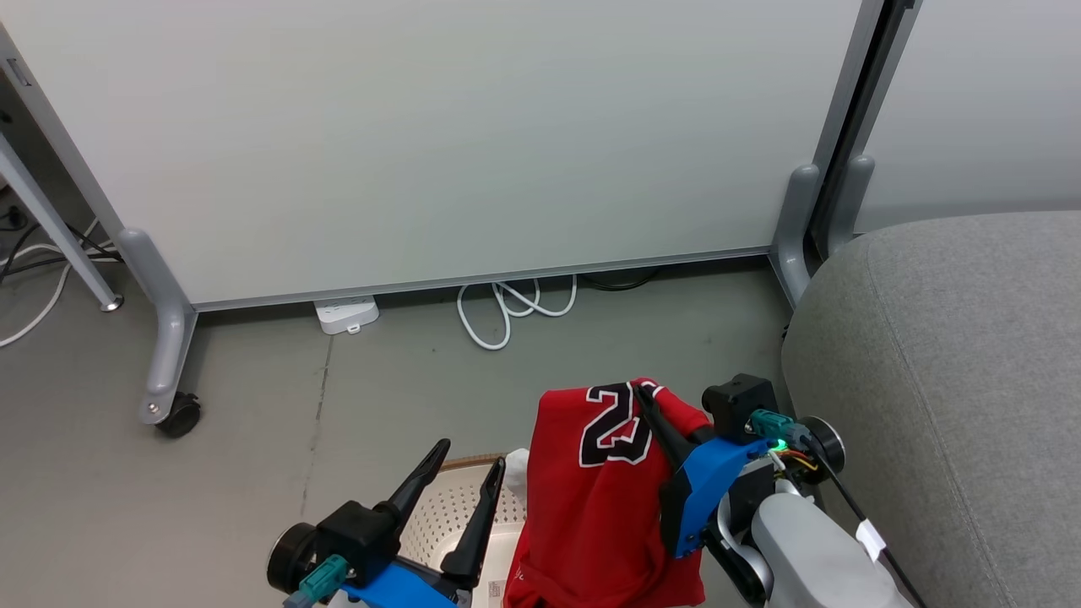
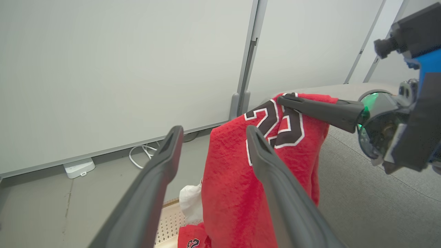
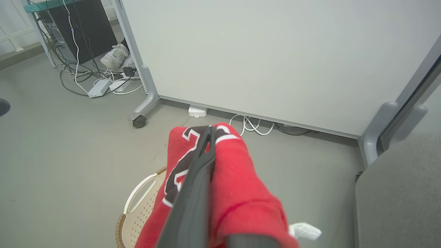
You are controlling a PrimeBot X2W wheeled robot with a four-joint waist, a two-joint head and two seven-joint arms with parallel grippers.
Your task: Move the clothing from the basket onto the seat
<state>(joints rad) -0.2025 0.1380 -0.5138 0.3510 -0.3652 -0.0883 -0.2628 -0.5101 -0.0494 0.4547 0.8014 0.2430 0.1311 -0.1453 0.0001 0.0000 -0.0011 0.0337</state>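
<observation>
My right gripper (image 1: pixel 649 395) is shut on a red garment (image 1: pixel 604 498) with black-and-white numbers, and the cloth hangs down from its fingers above the basket (image 1: pixel 456 507). In the left wrist view that garment (image 2: pixel 248 179) drapes beside my left gripper (image 2: pixel 213 132), which stands open and holds nothing. A second red piece (image 2: pixel 193 237) lies lower down in the basket (image 2: pixel 170 220). In the right wrist view the cloth (image 3: pixel 237 193) wraps the shut fingers, over the basket (image 3: pixel 137 206). The grey seat (image 1: pixel 954 380) rises to the right of my right arm.
A pale wheeled partition (image 1: pixel 422 143) stands ahead, with a caster (image 1: pixel 177 414) at its left foot. A white power strip (image 1: pixel 346 314) and coiled white cable (image 1: pixel 507 308) lie under it. Cables, boxes and shoes (image 3: pixel 117 57) sit far left. Grey floor (image 1: pixel 253 490) lies left of the basket.
</observation>
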